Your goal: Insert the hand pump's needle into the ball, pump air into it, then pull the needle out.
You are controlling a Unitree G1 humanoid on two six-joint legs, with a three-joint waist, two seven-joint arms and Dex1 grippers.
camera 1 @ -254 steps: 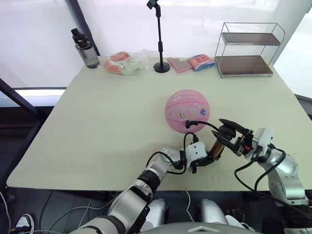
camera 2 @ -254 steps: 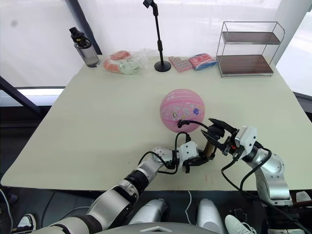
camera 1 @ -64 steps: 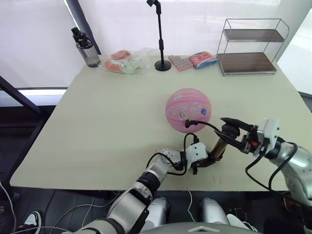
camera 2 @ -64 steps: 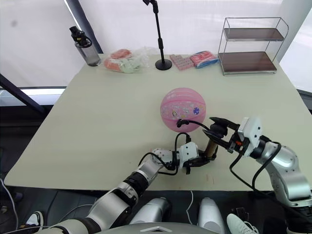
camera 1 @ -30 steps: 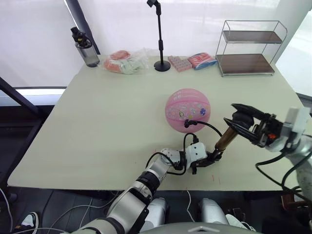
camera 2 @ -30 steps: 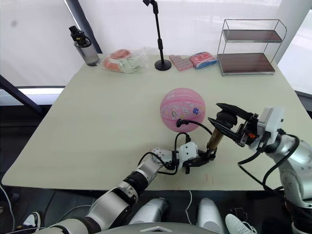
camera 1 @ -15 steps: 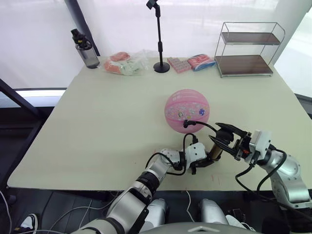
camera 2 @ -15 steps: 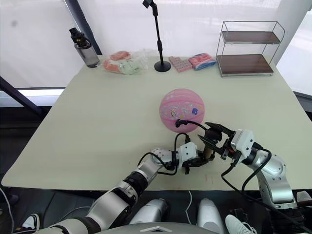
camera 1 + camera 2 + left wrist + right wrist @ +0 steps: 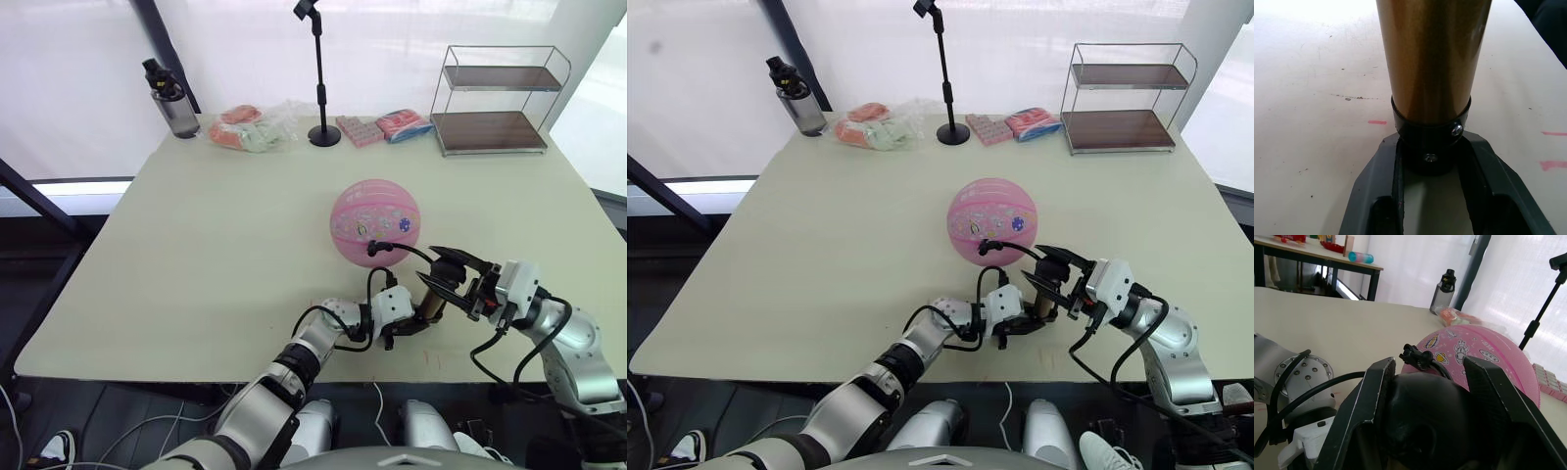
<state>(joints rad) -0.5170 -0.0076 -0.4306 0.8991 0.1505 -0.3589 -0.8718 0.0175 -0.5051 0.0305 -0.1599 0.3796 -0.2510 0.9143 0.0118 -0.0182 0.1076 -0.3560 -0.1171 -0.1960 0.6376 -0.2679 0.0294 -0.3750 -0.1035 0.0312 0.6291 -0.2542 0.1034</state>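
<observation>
Near the table (image 9: 196, 255) front edge, hand pump (image 9: 428, 309) beside ball (image 9: 375, 222).

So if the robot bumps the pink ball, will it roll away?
Probably a little. The ball looks round and full, resting free on the smooth table. The black hose plugged into it might tug it back. It likely feels light and springy.

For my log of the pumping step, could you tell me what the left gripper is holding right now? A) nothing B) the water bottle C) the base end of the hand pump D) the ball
C: the left gripper clamps the black base cap of the hand pump, its fingers on either side.
</observation>
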